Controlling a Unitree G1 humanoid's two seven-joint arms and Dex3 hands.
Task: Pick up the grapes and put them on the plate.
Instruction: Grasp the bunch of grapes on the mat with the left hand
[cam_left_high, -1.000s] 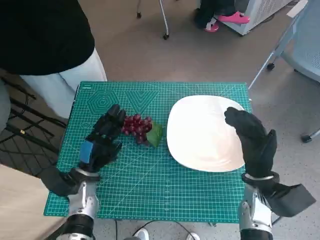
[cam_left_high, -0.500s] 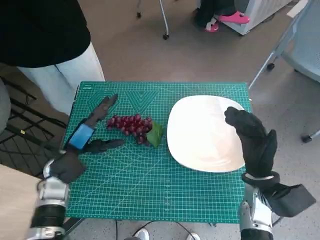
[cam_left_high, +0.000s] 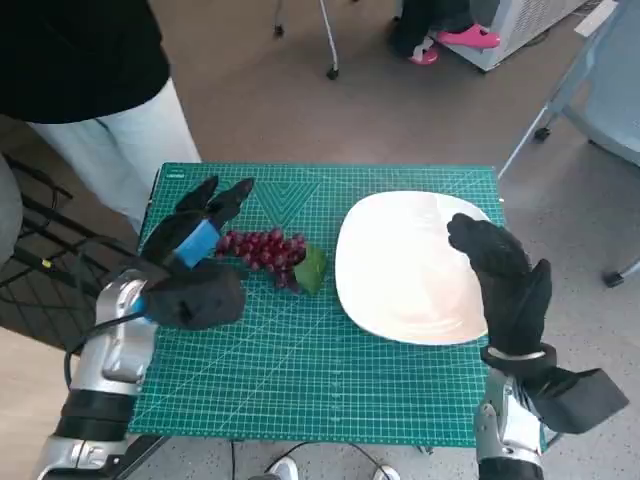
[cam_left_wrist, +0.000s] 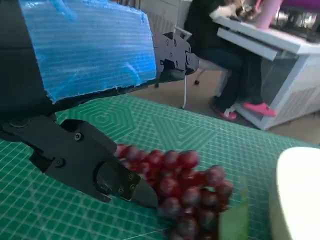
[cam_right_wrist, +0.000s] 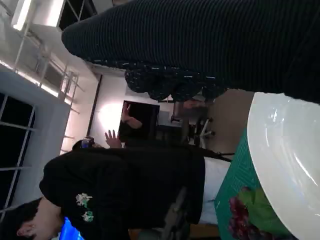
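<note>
The grapes (cam_left_high: 262, 252) lie on the green bench (cam_left_high: 330, 370), beside the plate (cam_left_high: 410, 265). My left hand (cam_left_high: 195, 262) hangs over them with fingers (cam_left_wrist: 107, 172) spread, holding nothing. My right hand (cam_left_high: 500, 280) holds nothing too. Nothing is picked up yet.

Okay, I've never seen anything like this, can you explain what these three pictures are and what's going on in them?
They show a humanoid robot at a small table. One picture looks down from its head; the others come from cameras behind each wrist. On the green mat lie red grapes with a leaf, beside a bare white plate. The left hand, with blue tape, is open next to the grapes, holding nothing. The gloved right hand hovers over the plate's edge, also holding nothing. A person stands nearby.
</note>
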